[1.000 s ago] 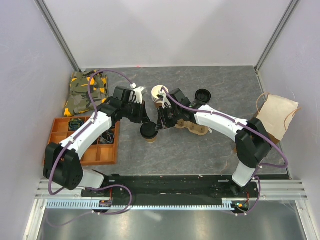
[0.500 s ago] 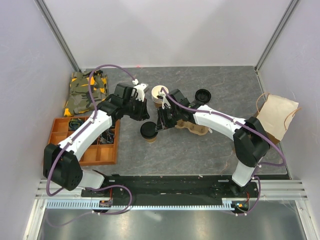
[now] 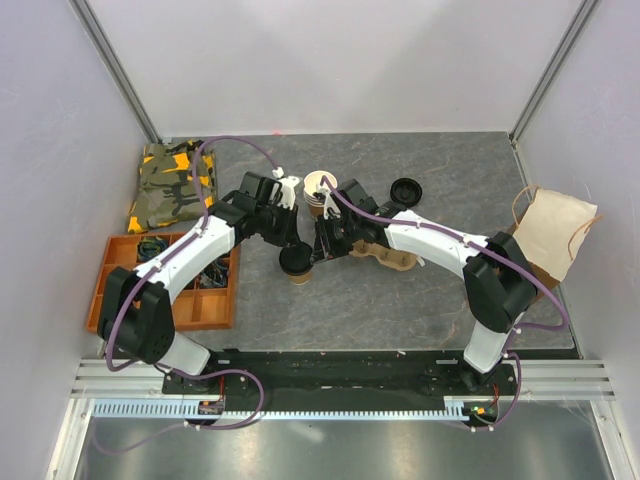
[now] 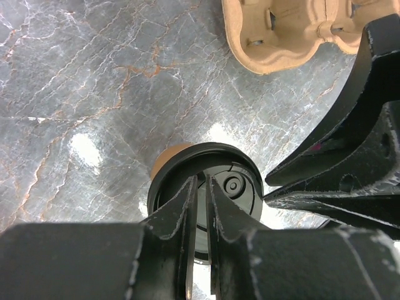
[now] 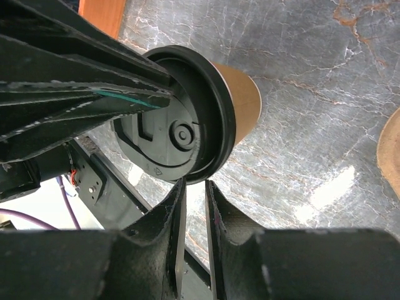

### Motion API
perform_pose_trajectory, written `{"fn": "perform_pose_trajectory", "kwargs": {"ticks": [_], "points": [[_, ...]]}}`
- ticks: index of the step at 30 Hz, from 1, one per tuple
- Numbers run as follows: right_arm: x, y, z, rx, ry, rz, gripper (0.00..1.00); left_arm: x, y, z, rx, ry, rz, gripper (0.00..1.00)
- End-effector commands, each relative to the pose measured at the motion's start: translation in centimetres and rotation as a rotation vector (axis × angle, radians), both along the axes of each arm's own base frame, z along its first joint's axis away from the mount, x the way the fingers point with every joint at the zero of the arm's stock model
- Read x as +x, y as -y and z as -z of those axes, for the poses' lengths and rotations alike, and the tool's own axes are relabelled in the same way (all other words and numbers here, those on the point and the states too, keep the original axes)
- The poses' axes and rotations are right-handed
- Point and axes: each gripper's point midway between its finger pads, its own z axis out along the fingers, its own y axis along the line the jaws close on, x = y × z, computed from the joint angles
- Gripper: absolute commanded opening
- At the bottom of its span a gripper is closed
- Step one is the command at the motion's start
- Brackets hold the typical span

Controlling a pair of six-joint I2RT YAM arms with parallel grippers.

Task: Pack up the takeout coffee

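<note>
Grey marble table [image 3: 420,290] — takeout coffee [image 3: 297,263], upright, lidded. Left fingers [image 4: 178,209] narrow, tips over lid [image 4: 234,187]; right fingers [image 5: 167,215] narrow, at lid rim — grip on it unclear.

lidded cup [image 3: 297,262] 1 | spare lid [image 3: 405,190] 1 | stacked cups [image 3: 316,188] count unclear | carrier [image 3: 392,258] 1 | bag [image 3: 556,232] 1

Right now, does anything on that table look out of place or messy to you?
Nothing is spilled or broken. Two things look stray: a loose black lid lies alone on the table behind the right arm, and the brown paper bag hangs partly over the table's right edge, by the wall.
</note>
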Motion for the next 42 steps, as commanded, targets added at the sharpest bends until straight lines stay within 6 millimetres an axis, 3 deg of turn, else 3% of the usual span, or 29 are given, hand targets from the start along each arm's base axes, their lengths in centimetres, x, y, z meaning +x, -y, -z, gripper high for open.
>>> {"fn": "perform_pose_trajectory", "kwargs": {"ticks": [1, 7, 13, 16, 19, 23, 25, 31, 35, 42], "points": [[0.3, 0.2, 0.8, -0.011, -0.003, 0.012, 0.25, -0.4, -0.2, -0.6, 0.01, 0.028, 0.019, 0.17], [0.7, -0.2, -1.2, 0.028, 0.032, -0.001, 0.25, -0.2, 0.6, -4.6, -0.077, 0.093, 0.019, 0.24], [1.8, -0.7, -5.7, 0.118, 0.12, -0.048, 0.3, -1.6, 1.1, -9.6, -0.188, 0.164, 0.066, 0.56], [3.1, -0.3, -8.1, 0.144, 0.184, -0.067, 0.45, -2.4, 0.8, -11.7, -0.229, 0.186, 0.083, 0.68], [4.3, 0.8, -10.2, 0.129, 0.269, -0.096, 0.69, -3.4, 0.6, -13.5, -0.263, 0.219, 0.127, 0.84], [6.1, 3.4, -12.4, 0.029, 0.405, -0.129, 0.87, -4.8, 0.1, -13.9, -0.262, 0.222, 0.169, 0.89], [6.2, 5.6, -11.8, -0.066, 0.412, -0.129, 0.93, -5.7, -0.3, -14.0, -0.266, 0.214, 0.176, 0.9], [7.2, 13.1, -10.3, -0.244, 0.407, -0.075, 0.97, -7.5, -0.1, -14.5, -0.315, 0.21, 0.216, 0.9], [7.7, 17.8, -7.7, -0.345, 0.357, -0.046, 0.96, -7.9, 0.1, -14.6, -0.333, 0.204, 0.238, 0.9], [8.7, 21.3, -3.1, -0.411, 0.299, -0.149, 0.89, -8.2, 0.2, -14.4, -0.336, 0.203, 0.255, 0.89]]}}
